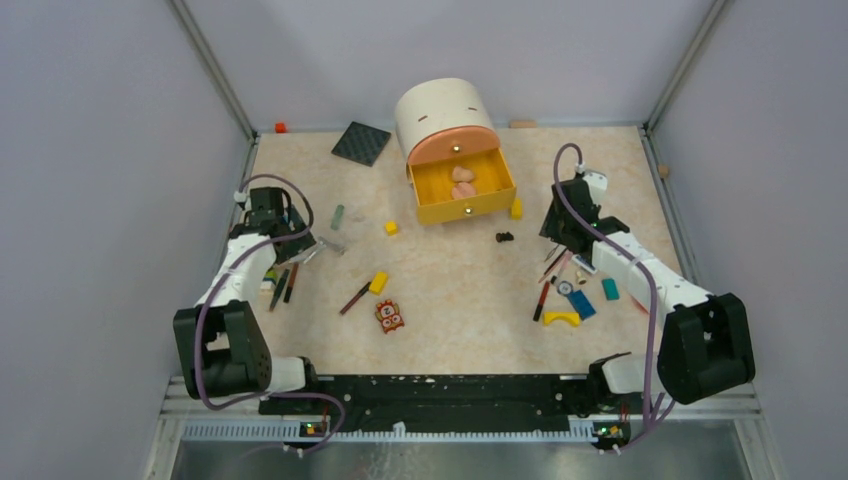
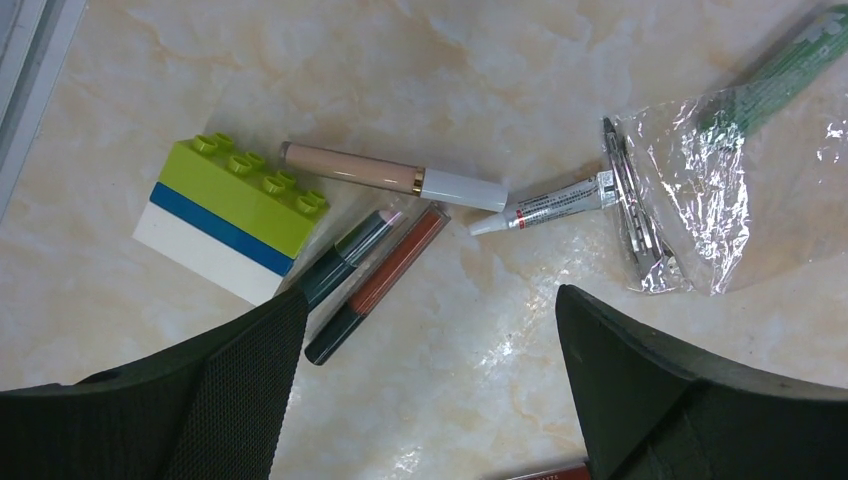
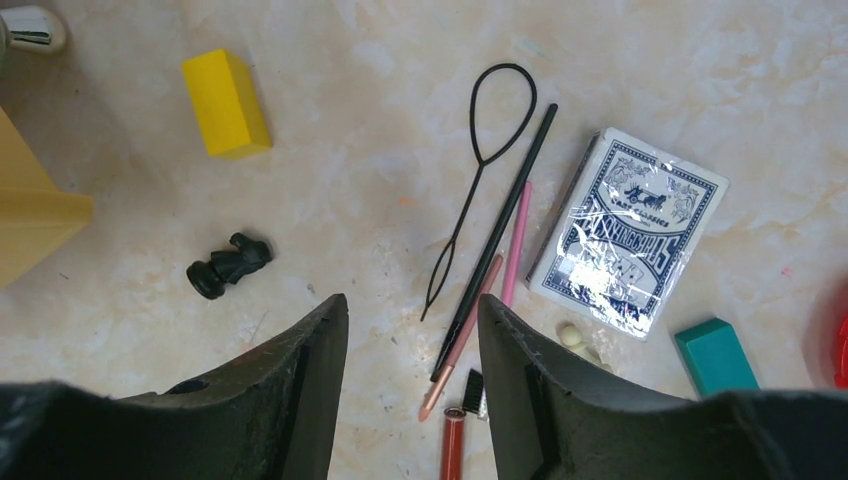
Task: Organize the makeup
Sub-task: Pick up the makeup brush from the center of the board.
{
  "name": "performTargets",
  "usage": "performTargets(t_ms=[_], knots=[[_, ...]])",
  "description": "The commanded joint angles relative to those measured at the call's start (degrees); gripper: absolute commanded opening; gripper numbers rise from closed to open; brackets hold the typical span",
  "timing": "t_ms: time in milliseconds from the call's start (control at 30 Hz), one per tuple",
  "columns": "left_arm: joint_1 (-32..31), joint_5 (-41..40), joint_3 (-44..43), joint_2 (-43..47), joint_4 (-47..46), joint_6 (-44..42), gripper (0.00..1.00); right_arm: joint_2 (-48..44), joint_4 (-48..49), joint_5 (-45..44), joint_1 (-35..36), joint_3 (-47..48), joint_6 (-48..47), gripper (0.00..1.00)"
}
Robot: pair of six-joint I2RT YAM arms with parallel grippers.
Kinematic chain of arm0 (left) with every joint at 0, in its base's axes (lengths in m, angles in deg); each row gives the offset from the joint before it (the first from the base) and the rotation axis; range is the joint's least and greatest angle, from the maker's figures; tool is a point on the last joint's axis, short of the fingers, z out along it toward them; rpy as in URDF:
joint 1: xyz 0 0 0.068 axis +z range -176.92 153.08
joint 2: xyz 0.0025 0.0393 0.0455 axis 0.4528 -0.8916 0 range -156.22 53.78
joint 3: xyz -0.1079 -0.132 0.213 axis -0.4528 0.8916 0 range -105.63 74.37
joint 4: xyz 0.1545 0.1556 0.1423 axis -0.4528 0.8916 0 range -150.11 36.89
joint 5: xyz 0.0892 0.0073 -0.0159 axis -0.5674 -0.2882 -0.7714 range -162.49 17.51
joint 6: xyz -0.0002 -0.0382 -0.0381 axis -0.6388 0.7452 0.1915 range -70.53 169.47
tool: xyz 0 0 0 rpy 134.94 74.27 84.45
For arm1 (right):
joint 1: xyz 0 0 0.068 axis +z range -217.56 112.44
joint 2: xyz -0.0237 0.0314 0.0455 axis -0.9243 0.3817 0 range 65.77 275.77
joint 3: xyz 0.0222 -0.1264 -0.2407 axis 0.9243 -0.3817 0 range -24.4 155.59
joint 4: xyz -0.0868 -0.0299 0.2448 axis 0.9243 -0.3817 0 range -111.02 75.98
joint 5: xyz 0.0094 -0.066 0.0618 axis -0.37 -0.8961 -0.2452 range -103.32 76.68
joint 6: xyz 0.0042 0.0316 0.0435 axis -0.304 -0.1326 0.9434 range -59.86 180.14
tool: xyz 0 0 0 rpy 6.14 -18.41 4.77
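Note:
My left gripper (image 1: 303, 247) (image 2: 430, 400) is open and empty above bare table. Just beyond it lie a beige concealer stick (image 2: 390, 177), a dark teal pencil (image 2: 345, 258), a red-brown pencil (image 2: 385, 280) and a small white tube (image 2: 545, 205). A green tube (image 2: 790, 65) lies at the far right. My right gripper (image 1: 558, 235) (image 3: 412, 340) is open and empty. A black pencil (image 3: 500, 235), a pink pencil (image 3: 515, 245) and a red tube (image 3: 452, 445) lie between and beyond its fingers. A black square studded plate (image 1: 361, 143) lies at the back.
A cream organiser (image 1: 445, 118) stands at the back with its yellow drawer (image 1: 478, 208) open. Nearby lie a green-and-white brick (image 2: 225, 215), wrapped hair clips (image 2: 640, 210), a card deck (image 3: 628, 230), a yellow block (image 3: 227, 103), a black piece (image 3: 228, 265) and the owl tile (image 1: 390, 316).

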Motion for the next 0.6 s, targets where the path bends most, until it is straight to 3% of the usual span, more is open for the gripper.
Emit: performTargets(t_ms=[0, 167, 433, 567], knots=[[0.7, 2.7, 0.8, -0.7, -1.5, 0.8, 0.98, -2.5, 0.9, -0.5, -1.1, -0.7, 1.0, 0.5], [0.9, 7.5, -1.9, -0.6, -2.2, -1.8, 0.94, -3.0, 0.7, 2.4, -2.6, -1.0, 2.4, 0.5], [0.9, 11.0, -7.3, -1.1, -1.4, -4.5, 0.95, -5.4, -3.0, 4.1, -2.8, 0.3, 4.6, 0.51], [0.9, 13.0, -7.6, -1.1, -2.1, -6.0, 0.96, -6.2, -7.2, 4.6, -3.9, 0.7, 7.2, 0.66]])
